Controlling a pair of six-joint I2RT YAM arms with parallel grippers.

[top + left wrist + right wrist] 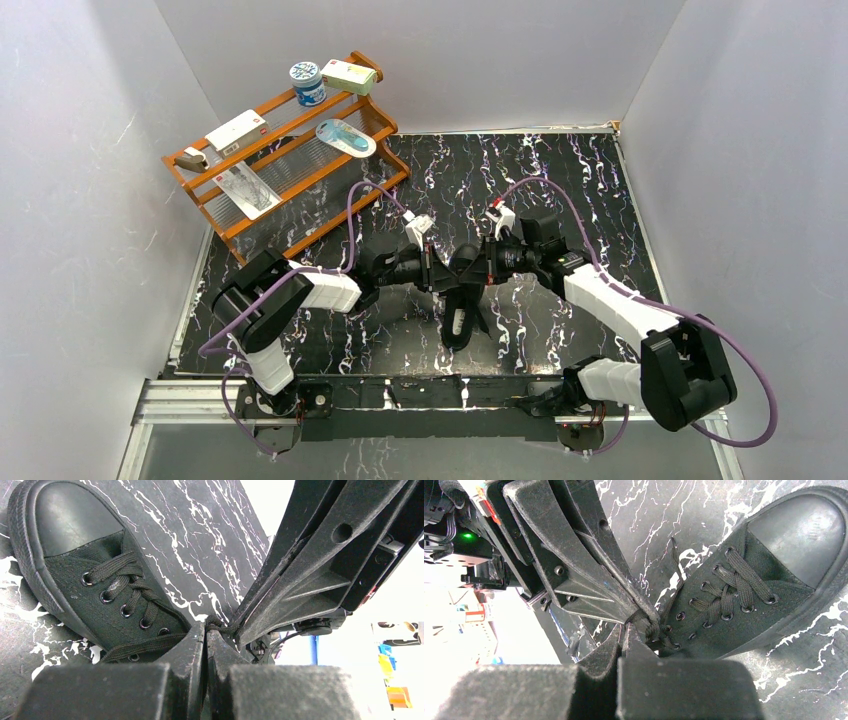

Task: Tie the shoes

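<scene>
At table [560, 170] centre, off its edges, left pincer [206, 630] and right pincer [624, 630] pinch shut on sneaker [70, 575] laces [127, 587].

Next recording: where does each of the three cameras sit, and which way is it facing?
Top external: high behind the bases, looking down on the marbled table; left arm and right arm meet over the sneaker.
Left wrist: on the left arm, looking along its left pincer at the sneaker's toe; right pincer crosses at right.
Right wrist: mirrored, along the right pincer; left pincer crosses upper left.
Shared: both wrist views show the pincers shut on the laces.
</scene>
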